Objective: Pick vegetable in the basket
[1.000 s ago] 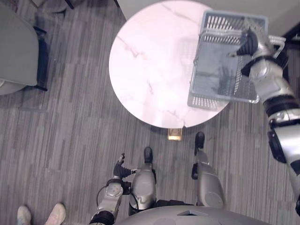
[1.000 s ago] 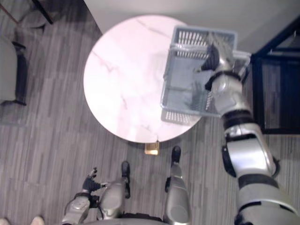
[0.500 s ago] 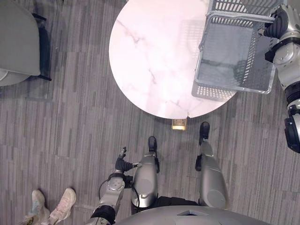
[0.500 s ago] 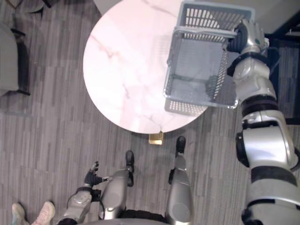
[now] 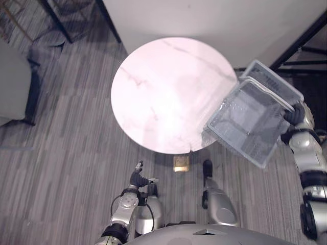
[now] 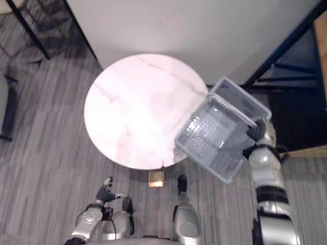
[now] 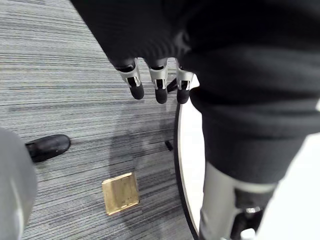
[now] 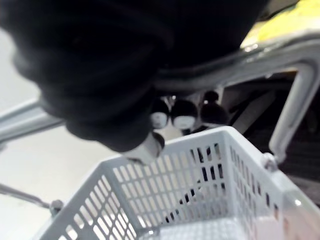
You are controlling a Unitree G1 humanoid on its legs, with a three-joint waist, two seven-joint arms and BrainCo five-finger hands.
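Evidently the carrying step is in hand: the right hand, fingers curled round the handle, holds the seemingly empty basket tilted below it by the table, so next comes reaching a vegetable, while the left hand hangs low, loose-fingered.

Your two head cameras look steeply down from above the round marble table and the floor in front of it. They sit slightly apart, so both take in the table, the basket off its right edge and the brass floor plate. Your left wrist camera looks along the left hand at the floor from low down, sharing that plate and the table's edge. Your right wrist camera sits tight against the right hand, facing the basket's handle and rim.
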